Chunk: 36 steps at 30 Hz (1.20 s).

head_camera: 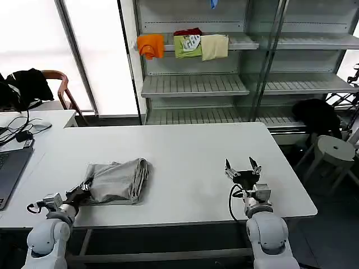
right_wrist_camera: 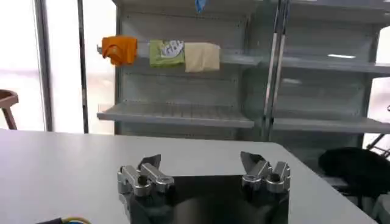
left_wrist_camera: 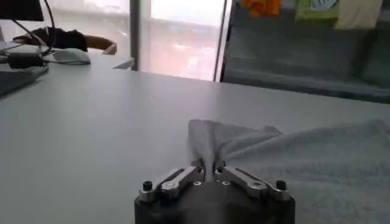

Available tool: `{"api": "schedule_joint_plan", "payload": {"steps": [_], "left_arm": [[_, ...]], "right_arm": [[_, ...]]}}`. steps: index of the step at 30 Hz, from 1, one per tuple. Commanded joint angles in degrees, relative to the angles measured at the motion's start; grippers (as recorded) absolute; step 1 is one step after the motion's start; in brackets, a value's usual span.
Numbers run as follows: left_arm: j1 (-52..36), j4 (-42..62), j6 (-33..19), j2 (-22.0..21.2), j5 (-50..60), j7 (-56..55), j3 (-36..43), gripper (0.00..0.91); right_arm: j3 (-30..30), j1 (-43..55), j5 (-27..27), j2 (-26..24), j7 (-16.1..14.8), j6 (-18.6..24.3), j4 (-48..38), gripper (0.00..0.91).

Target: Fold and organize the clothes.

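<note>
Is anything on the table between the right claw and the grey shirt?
Nothing visible: bare white table separates the open right claw from the folded grey shirt, whose near corner the left claw pinches.

The left gripper lies low at the near left of the bench. Its arm reaches forward from the white left shoulder. The jaws are pressed together on a corner of the grey shirt, and a fold of fabric stands up just in front of them. The right gripper rests at the near right, well apart from the left one. It points forward, away from the body. Its jaws stand wide apart, with nothing between them.
</note>
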Motion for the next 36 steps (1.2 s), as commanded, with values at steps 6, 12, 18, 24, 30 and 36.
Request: {"api": "schedule_joint_plan", "payload": {"steps": [6, 12, 18, 24, 30, 36], "left_arm": [[-1.60, 0.90, -7.52, 17.85, 12.12, 6.88, -11.24, 0.010], [-4.84, 4.50, -8.85, 30.53, 16.33, 10.96, -15.43, 0.010], [-9.23, 0.13, -6.71, 33.88, 18.75, 12.83, -14.18, 0.020], [-3.61, -9.98, -7.64, 23.07, 25.24, 13.57, -10.30, 0.020], [1.52, -6.86, -15.05, 1.62, 38.98, 9.84, 0.42, 0.020], [3.22, -8.04, -16.37, -7.57, 43.92, 7.19, 8.70, 0.020]], "right_arm": [[-0.19, 0.54, 0.63, -0.72, -0.09, 0.35, -0.75, 0.907], [-0.62, 1.11, 1.20, -0.98, -0.26, 1.38, -2.35, 0.907], [-1.07, 1.39, 1.18, -0.29, -0.24, 1.76, -3.17, 0.907], [-0.39, 0.06, 1.33, -0.39, -0.20, 2.55, -3.12, 0.907], [1.05, -1.85, 1.61, -1.42, -0.06, 3.50, -3.15, 0.907], [2.13, -2.26, 1.80, -2.35, 0.21, 3.55, -3.13, 0.907]]}}
